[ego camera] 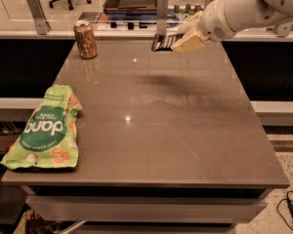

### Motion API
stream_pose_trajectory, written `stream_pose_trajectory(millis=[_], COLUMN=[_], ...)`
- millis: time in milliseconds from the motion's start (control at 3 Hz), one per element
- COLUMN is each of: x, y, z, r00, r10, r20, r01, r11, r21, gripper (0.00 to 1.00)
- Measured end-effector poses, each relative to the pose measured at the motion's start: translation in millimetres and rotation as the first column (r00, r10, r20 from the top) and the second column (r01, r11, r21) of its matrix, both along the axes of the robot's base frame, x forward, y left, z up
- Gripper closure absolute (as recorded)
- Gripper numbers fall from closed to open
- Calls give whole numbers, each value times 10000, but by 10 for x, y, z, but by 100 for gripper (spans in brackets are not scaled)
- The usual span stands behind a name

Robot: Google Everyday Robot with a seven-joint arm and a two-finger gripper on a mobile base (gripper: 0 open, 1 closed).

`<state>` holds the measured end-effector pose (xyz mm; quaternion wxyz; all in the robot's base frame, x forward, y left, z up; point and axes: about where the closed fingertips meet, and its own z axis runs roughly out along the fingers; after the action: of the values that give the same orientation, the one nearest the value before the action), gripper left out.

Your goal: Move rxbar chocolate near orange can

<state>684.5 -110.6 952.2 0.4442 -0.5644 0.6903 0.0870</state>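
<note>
The orange can stands upright at the far left of the table. My gripper comes in from the upper right on a white arm and is shut on the rxbar chocolate. The black bar sticks out to the left of the cream-coloured fingers and is held in the air above the table's far edge, well to the right of the can. Its shadow falls on the tabletop below.
A large green snack bag lies at the left front of the brown table. Behind the table runs a counter with metal posts and a dark tray. The floor shows at the lower right.
</note>
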Motion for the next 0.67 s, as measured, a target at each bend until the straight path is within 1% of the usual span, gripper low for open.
stream_pose_trajectory(millis=[333, 667], x=[65, 131], y=[306, 592], z=[-34, -151], r00=[9991, 9972], r10=[403, 745], r20=[96, 42], r01=[-404, -745], r11=[9991, 9972], r21=[82, -99], gripper=[100, 100])
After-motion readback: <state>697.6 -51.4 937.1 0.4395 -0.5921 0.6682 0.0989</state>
